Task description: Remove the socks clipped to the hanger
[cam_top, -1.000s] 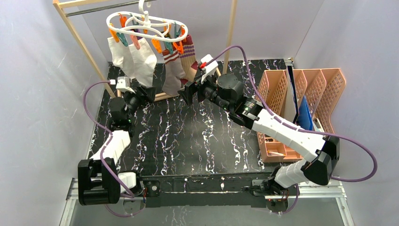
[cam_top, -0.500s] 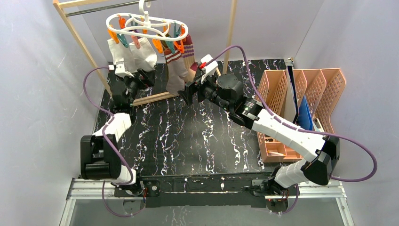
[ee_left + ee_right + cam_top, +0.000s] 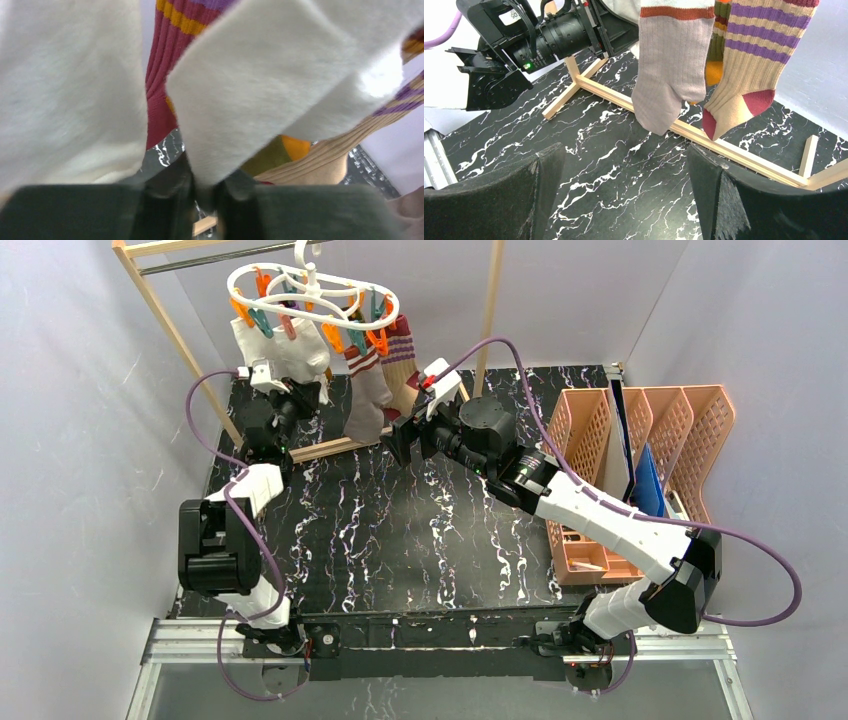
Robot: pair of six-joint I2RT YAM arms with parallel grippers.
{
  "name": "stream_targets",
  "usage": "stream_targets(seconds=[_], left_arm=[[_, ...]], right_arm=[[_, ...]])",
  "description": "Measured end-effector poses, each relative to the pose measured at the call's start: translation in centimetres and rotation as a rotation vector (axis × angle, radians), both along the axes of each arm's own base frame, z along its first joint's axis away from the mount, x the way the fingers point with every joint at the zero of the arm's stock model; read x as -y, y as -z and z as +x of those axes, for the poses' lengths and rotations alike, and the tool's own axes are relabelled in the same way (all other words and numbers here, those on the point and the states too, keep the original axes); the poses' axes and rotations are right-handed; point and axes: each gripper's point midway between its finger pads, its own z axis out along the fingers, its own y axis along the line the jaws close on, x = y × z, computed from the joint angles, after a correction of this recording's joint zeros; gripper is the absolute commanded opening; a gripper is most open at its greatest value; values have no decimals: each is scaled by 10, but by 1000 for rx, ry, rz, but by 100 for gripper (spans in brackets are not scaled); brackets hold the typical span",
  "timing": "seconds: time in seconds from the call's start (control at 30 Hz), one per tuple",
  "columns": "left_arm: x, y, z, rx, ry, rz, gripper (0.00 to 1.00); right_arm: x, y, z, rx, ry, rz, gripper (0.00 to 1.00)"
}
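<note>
Left wrist view: left gripper [image 3: 202,192] pinches the lower tip of a white sock [image 3: 270,90], dark fingers pressed close with the cloth between them. A second white sock hangs just beside it, and a maroon-and-orange one [image 3: 165,75] hangs behind.

Top view: hanger [image 3: 310,290] hangs by its hook from the rod of the wooden rack [image 3: 172,332]. All socks [image 3: 365,380] are clipped under it, with none on the tabletop [image 3: 400,540].

Right gripper [image 3: 624,185] is spread wide and holds nothing. It is well above the tabletop, near a grey-tan sock [image 3: 669,75] and a purple-striped sock [image 3: 754,65] but apart from both.

Step in hand, as I judge it: tug the white sock free of its peg [image 3: 287,328].
- Pull straight down, steady, no jerk.
- The hanger hangs free and will likely swing, so a sideways drag could unhook it.
- The bite looks shallow, right at the tip, and soft cloth may slip out.

Surface: black tabletop with white marbling, flat and matte. Room: pale walls close on three sides, orange mesh baskets [image 3: 690,410] on the right.
</note>
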Motion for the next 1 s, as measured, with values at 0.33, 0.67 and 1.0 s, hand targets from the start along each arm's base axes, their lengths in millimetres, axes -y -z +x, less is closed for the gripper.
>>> stream_targets(seconds=[0.33, 0.67, 1.0], left_arm=[[4, -3, -1, 8, 20, -21, 0], [3, 7, -59, -15, 10, 9, 0], [4, 34, -92, -76, 12, 16, 0]], right_arm=[[1, 5, -1, -12, -3, -16, 99], [-16, 3, -19, -22, -43, 7, 98], [-86, -6, -54, -20, -273, 75, 99]])
